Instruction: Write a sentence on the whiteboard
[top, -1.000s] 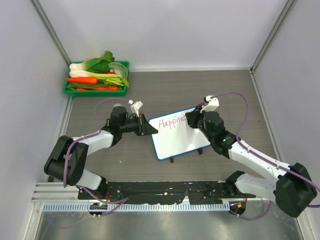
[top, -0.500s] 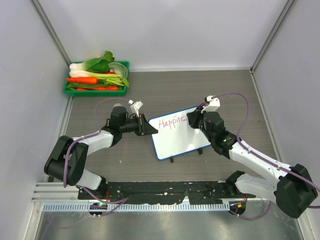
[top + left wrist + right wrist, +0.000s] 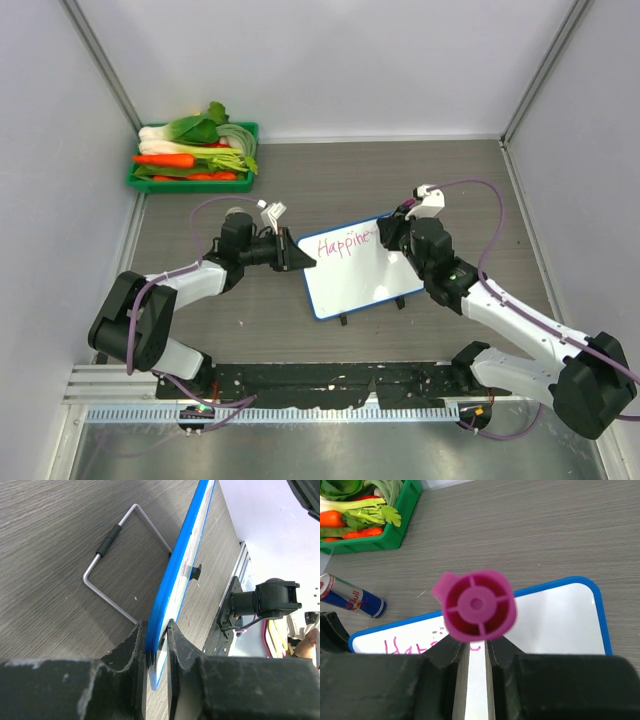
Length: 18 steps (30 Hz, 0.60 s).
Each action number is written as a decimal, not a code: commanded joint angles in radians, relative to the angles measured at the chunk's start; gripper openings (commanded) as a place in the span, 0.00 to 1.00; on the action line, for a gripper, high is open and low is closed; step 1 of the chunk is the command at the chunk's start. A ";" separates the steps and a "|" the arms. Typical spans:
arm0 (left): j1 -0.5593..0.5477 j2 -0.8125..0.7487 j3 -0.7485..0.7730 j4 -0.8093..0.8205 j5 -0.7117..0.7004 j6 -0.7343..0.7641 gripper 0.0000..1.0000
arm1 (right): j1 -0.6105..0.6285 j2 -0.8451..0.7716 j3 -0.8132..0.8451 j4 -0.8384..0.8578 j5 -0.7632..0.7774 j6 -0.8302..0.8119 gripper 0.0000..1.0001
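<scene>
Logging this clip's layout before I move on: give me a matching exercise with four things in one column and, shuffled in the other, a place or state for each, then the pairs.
Things:
1. left gripper
2. right gripper
3. green crate
4. drink can

Places or states:
a. at the far left corner of the table, filled with vegetables
b. shut on the blue rim of the whiteboard
c. standing upright near the whiteboard's corner
d. shut on the pink-ended marker

Pairs: 1-b, 2-d, 3-a, 4-c.
</scene>
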 commanded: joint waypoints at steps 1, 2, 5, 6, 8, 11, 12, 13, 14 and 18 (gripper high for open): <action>-0.002 0.013 0.006 -0.056 -0.099 0.090 0.00 | -0.018 -0.001 0.054 0.029 0.035 -0.007 0.01; -0.002 0.011 0.006 -0.056 -0.099 0.089 0.00 | -0.023 0.005 0.053 0.036 0.038 -0.005 0.01; -0.002 0.009 0.007 -0.057 -0.099 0.092 0.00 | -0.030 0.019 0.054 0.045 0.041 -0.001 0.01; -0.002 0.009 0.006 -0.057 -0.099 0.090 0.00 | -0.032 0.023 0.056 0.048 0.043 -0.004 0.01; -0.003 0.009 0.007 -0.057 -0.097 0.090 0.00 | -0.038 0.036 0.060 0.047 0.038 -0.005 0.01; -0.002 0.011 0.007 -0.057 -0.097 0.092 0.00 | -0.043 0.042 0.054 0.048 0.035 -0.004 0.02; -0.002 0.011 0.007 -0.057 -0.099 0.092 0.00 | -0.043 0.042 0.053 0.053 0.035 -0.001 0.01; -0.002 0.011 0.007 -0.057 -0.097 0.092 0.00 | -0.044 0.045 0.050 0.055 0.032 -0.002 0.02; -0.002 0.011 0.007 -0.057 -0.099 0.090 0.00 | -0.044 0.048 0.048 0.055 0.032 -0.001 0.01; -0.003 0.013 0.006 -0.057 -0.099 0.092 0.00 | -0.044 0.051 0.039 0.067 0.006 0.001 0.01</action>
